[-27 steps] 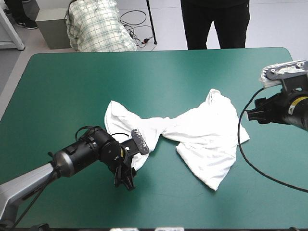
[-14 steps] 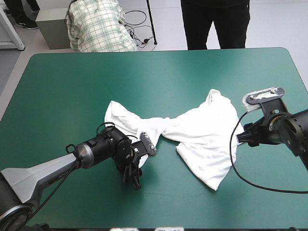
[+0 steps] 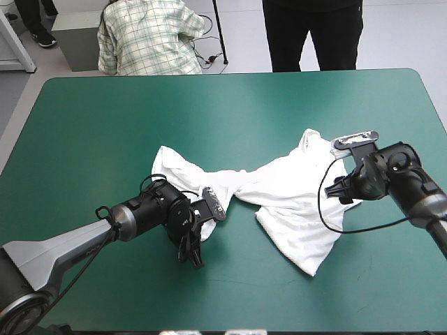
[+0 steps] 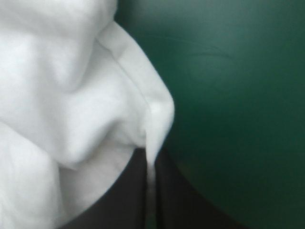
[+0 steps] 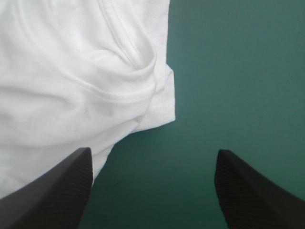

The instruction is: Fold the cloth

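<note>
White T-shirt (image 3: 293, 188), one, left pincer (image 4: 150, 164) clamping hem, right pincer (image 5: 153, 152) spread

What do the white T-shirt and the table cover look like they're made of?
T-shirt: thin soft fabric, probably cotton knit, matte; it drapes in folds and shows stitched hems. The teal-green cover: smooth, slightly glossy sheet, perhaps vinyl; faint sheen, no weave visible.

Left jaws tight, right jaws wide apart.
</note>
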{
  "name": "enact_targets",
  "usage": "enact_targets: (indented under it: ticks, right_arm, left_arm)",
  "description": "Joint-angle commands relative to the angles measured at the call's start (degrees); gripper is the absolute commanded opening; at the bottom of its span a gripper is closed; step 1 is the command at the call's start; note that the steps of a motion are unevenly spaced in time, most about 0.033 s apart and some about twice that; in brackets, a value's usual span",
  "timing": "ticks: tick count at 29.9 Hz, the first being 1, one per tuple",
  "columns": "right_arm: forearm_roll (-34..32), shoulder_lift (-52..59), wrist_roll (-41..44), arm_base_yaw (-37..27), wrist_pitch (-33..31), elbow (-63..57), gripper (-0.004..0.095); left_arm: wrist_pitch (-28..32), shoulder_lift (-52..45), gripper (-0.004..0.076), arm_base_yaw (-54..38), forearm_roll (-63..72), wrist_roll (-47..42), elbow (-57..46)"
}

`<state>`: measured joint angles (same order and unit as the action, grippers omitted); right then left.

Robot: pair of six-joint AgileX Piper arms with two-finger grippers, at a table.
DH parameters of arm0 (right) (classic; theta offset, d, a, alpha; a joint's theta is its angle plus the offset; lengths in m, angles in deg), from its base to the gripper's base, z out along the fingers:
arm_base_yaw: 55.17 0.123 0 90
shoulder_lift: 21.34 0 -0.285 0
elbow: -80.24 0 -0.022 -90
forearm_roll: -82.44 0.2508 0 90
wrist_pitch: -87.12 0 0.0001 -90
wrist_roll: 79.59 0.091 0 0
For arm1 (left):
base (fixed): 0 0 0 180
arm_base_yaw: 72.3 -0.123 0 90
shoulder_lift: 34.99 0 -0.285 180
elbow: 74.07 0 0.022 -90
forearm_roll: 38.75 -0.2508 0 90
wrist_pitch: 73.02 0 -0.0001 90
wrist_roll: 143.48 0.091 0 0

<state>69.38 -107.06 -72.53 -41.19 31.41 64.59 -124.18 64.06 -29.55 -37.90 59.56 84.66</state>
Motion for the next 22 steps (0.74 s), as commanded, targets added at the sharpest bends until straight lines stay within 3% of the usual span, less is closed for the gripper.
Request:
enact_targets:
  ticks: [1,5,13,17,22]
  right_arm:
    - [1.5,-3.7,-2.7,-3.5,3.7,1.1,0.0675]
    - [5.3,-7.5,-4.6,-5.6,5.7,1.1,0.0675]
    - [6.1,-14.0,-5.2,-5.6,7.0,1.1,0.0644]
    - [7.2,-17.1,-5.2,-5.6,7.2,1.1,0.0493]
    - [8.9,-19.4,-5.3,-5.6,7.6,1.1,0.0182]
  left_arm:
    - [-1.5,-0.1,-0.0007,0.6,5.0,-0.6,-0.1]
    - [-2.0,-0.1,-0.0007,0.6,5.0,-0.7,-0.1]
    - [-2.0,-0.1,-0.0007,0.6,5.0,-0.7,-0.1]
    - [-2.1,-0.1,-0.0008,0.6,5.0,-0.9,-0.1]
    - [-3.2,-0.1,-0.0009,0.6,4.7,-0.9,-0.1]
